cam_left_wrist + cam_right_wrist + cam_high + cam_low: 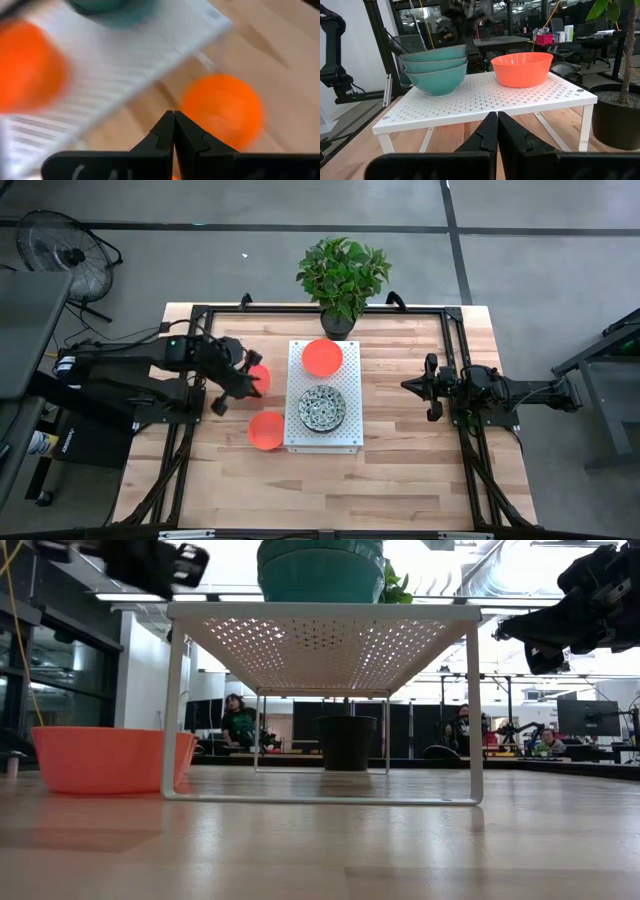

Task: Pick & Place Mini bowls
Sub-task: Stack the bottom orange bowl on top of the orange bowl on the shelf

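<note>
A white perforated rack [345, 435] stands mid-table. On it sit one orange mini bowl [322, 357] and a stack of patterned mini bowls [322, 408], teal outside [435, 70]. Left of the rack, two more orange bowls rest on the table: one nearer the front [265, 430] and one [262, 376] partly hidden under my left gripper [245, 383]. That gripper is shut [173, 120], slants down and hangs well above the table. My right gripper [408, 386] waits shut [497, 117] at the right, level, pointing at the rack.
A potted plant [340, 280] stands at the table's far edge behind the rack. Bare wood lies in front of the rack and to its right. A black frame [455, 360] runs around the work area. People sit in the room beyond.
</note>
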`<state>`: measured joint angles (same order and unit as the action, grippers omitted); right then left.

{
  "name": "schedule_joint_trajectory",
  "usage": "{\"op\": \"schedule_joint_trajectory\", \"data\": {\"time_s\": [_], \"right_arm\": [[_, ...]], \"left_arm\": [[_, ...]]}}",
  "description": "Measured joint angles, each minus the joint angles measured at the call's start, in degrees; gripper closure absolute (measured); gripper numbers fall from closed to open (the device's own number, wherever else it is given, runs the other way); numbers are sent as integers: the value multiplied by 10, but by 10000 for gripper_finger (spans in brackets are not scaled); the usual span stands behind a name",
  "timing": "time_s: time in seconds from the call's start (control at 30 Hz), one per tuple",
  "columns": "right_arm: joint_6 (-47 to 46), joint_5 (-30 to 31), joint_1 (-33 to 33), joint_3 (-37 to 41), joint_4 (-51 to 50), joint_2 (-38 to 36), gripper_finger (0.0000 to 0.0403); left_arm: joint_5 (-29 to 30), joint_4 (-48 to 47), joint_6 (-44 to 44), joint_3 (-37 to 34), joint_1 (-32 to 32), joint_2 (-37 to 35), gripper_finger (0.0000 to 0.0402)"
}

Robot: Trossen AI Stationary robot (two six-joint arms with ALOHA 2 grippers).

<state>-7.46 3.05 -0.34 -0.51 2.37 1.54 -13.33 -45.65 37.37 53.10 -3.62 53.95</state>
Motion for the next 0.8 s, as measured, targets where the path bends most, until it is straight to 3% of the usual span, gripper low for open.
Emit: {"op": "schedule_joint_trajectory", "data": {"time_s": [0.23,0.67,0.8], "right_arm": [[0,0,0,0,0,0,403],[0,0,0,0,0,0,403],[0,0,0,0,0,0,403]], "left_arm": [[-21,-63,14,-26,62,8,401],[3,0,-44,-95,142,23,401],[9,12,-43,-100,158,44,382]]}}
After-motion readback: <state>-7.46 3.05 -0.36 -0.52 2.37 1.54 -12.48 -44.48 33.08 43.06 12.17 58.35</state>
